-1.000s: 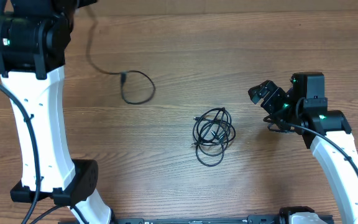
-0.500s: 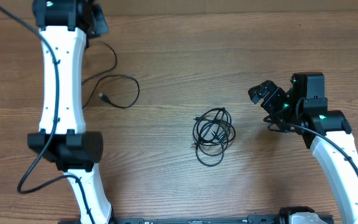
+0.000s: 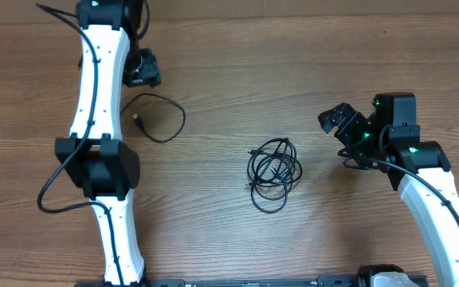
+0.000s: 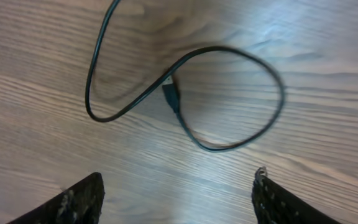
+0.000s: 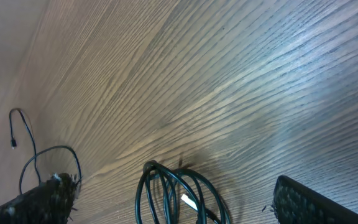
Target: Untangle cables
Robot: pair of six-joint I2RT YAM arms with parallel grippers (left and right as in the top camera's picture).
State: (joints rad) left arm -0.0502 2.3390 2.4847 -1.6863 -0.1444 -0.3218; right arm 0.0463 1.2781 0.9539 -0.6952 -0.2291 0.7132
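Note:
One black cable [image 3: 166, 119] lies by itself in a loose loop at the left, its plug [image 3: 138, 121] on the wood. In the left wrist view that loop [image 4: 229, 56] and its plug [image 4: 171, 94] lie ahead of my left gripper [image 4: 179, 175], which is open and empty. From overhead the left gripper [image 3: 143, 72] hovers just behind the loop. The other cables form a tangled coil [image 3: 273, 171] at mid-table. My right gripper [image 3: 335, 119] is open to the coil's right. Its wrist view shows the coil [image 5: 160, 193] and a silvery-white tip [image 5: 188, 200] between its spread fingers.
The left arm [image 3: 102, 96] stretches from the front edge to the far left of the wooden table [image 3: 237, 72]. The right arm [image 3: 429, 183] rises from the front right corner. Far off in the right wrist view, the loose cable [image 5: 18, 130] arcs up.
The left arm has swung right and back over the table. Its jaws have opened and let go of the single cable, which now lies in a loop. The right arm has not moved.

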